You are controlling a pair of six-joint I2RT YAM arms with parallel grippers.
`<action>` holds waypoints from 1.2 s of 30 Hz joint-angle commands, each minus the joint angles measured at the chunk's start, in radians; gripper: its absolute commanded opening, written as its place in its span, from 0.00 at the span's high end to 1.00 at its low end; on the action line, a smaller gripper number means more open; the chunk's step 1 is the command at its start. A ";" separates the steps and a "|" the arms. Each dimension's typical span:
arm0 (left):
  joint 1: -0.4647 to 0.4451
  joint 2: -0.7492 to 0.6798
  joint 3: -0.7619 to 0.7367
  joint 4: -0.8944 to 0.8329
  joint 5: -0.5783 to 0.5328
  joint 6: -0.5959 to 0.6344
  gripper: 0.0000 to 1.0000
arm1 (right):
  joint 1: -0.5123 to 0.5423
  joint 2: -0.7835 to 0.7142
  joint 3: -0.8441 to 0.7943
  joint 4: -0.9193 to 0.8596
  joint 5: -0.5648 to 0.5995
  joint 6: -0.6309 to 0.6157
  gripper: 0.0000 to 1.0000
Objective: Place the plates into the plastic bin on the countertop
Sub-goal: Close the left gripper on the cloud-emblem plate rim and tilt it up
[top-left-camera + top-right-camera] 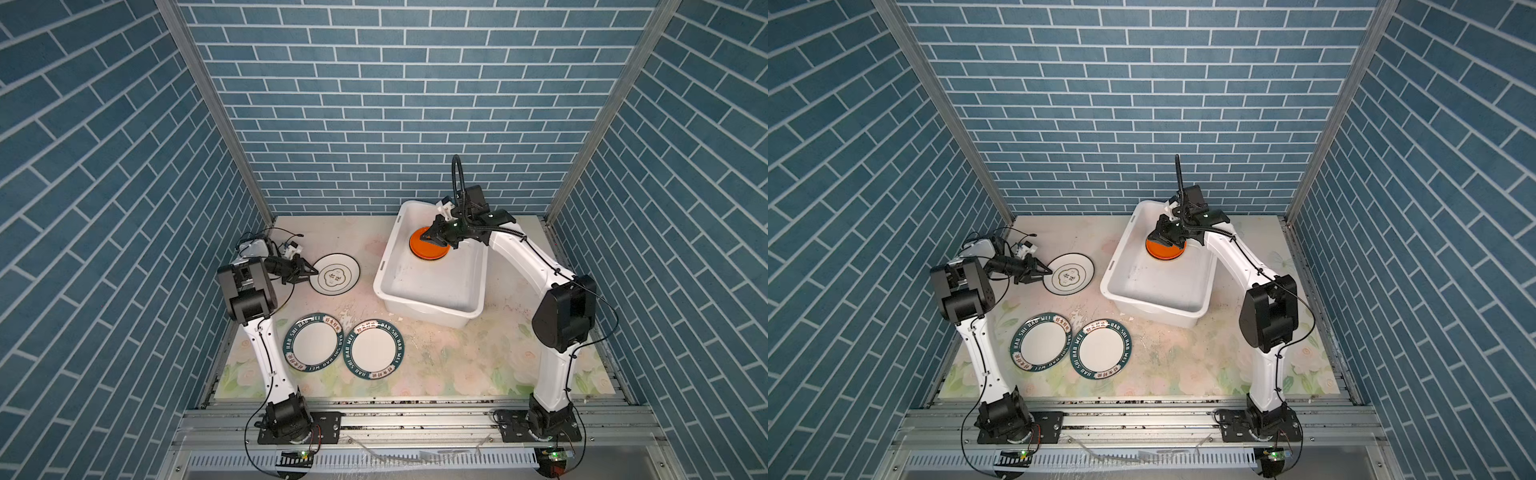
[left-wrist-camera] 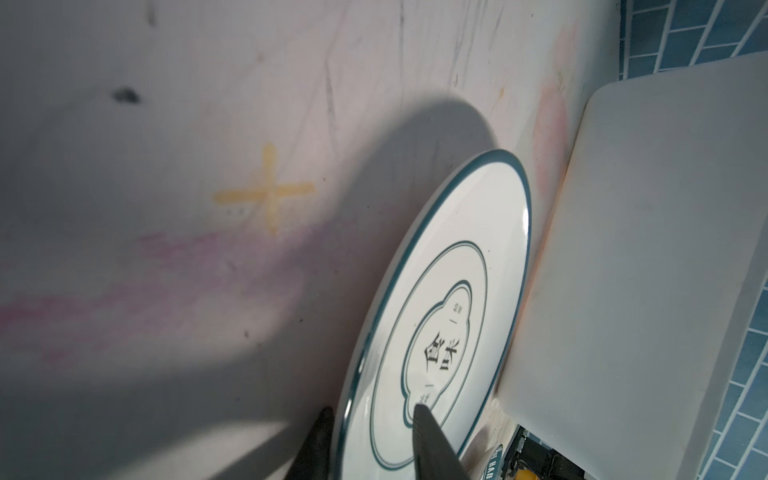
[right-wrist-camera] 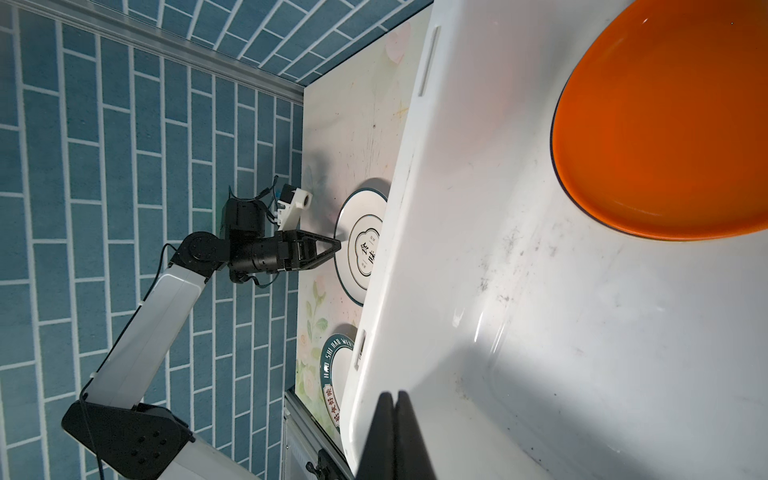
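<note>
The job is in its early part, to judge by what shows: one orange plate (image 1: 430, 252) lies flat on the floor of the plastic bin (image 1: 432, 311), toward its far end, and three plates are out on the bench (image 1: 478, 353). Whether anything lies under the orange one cannot be told. The right pincer (image 3: 395, 401) hangs high above that plate with its jaws pressed together and nothing between them, so that delivery looks finished. The left pincer (image 1: 312, 273) is closing on the near edge of the white plate with a thin dark rim (image 1: 336, 274), one of its fingers (image 2: 428, 436) on the face and the other below the rim; this plate sits just beside the bin's left wall and looks to be next. The two green-rimmed plates (image 1: 312, 341) (image 1: 376, 349), lettered round their broad borders, lie flat and touching at the front of the bench, untouched. All the plates are round, shallow and glossy, with hard glazed-looking faces that catch the light. The bin is smooth moulded white plastic with rounded corners and a rolled rim, its floor scuffed and speckled dark. The bench is matte, printed with pale flowers and marked with scratches.
</note>
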 commanded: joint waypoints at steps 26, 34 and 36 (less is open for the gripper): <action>-0.009 -0.044 0.046 -0.035 0.060 -0.023 0.96 | -0.009 0.048 0.040 0.079 -0.034 0.050 1.00; -0.009 -0.078 0.107 -0.076 0.054 -0.029 1.00 | -0.014 0.053 0.041 0.105 -0.045 0.055 0.96; -0.010 -0.102 0.127 -0.083 0.051 -0.024 1.00 | -0.016 0.056 0.043 0.111 -0.047 0.055 0.95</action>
